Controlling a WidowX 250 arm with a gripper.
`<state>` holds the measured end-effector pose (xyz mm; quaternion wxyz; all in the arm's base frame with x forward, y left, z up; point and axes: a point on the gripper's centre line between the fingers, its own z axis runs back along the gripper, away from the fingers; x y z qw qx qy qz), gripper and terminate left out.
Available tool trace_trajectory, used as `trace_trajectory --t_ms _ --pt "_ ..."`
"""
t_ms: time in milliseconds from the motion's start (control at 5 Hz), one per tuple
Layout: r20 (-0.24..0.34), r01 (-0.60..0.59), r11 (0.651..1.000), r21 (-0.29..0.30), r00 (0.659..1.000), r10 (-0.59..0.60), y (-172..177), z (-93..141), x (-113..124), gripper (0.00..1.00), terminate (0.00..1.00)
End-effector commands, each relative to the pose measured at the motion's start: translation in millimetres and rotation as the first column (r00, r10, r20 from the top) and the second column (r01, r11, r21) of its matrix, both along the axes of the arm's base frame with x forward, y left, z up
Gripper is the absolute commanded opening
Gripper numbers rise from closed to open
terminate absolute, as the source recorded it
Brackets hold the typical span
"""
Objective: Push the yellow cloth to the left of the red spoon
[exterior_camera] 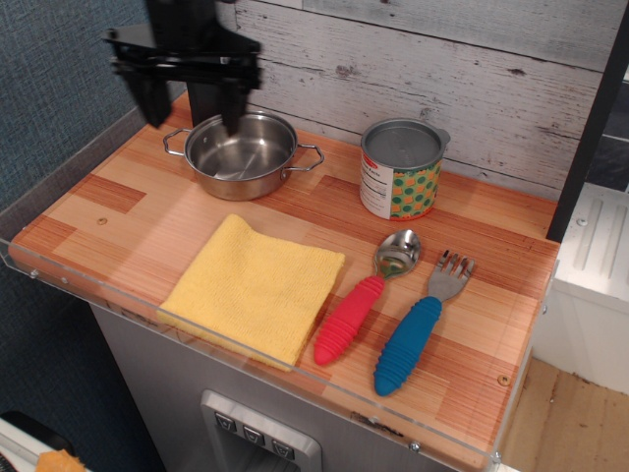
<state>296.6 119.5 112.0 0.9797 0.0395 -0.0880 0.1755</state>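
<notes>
Wood-grain counter [128,211] against a whitewashed plank wall, blue textured panel on the left, clear acrylic lip along the front edge. From my remote seat the gripper [192,110] hangs high at the back-left, above the left rim of the steel pot [242,154], fingers spread apart and holding nothing. The yellow cloth [254,287] lies flat at the front of the counter, folded square, rotated a bit so one corner points toward the pot. It sits toward the camera and slightly to the picture's right of the gripper, well apart from it, with the pot between them in depth. The red spoon [366,297] lies just beside the cloth's right edge, handle end near the front lip, metal bowl pointing back toward the can [399,169]; its long axis runs diagonally, roughly parallel to that cloth edge. Blue-handled fork [413,332] lies parallel on the spoon's far side, not involved. In my judgement the cloth already sits left of the spoon, nearly touching the handle, so any remaining push would go leftward along the counter, away from the spoon. That means coming forward and down from the pot, landing on the cloth near its spoon-side edge, and not nudging the red handle. Risk as I read it: soft terry bunches instead of sliding.
</notes>
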Motion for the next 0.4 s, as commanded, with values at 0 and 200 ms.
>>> trace_trajectory --t_ms 0,200 --pt "0.033 -0.124 0.992 0.020 0.992 0.123 60.1 8.3 3.3 1.00 0.00" --pt "0.089 -0.120 0.993 0.006 0.989 0.119 66.6 12.3 6.9 1.00 0.00"
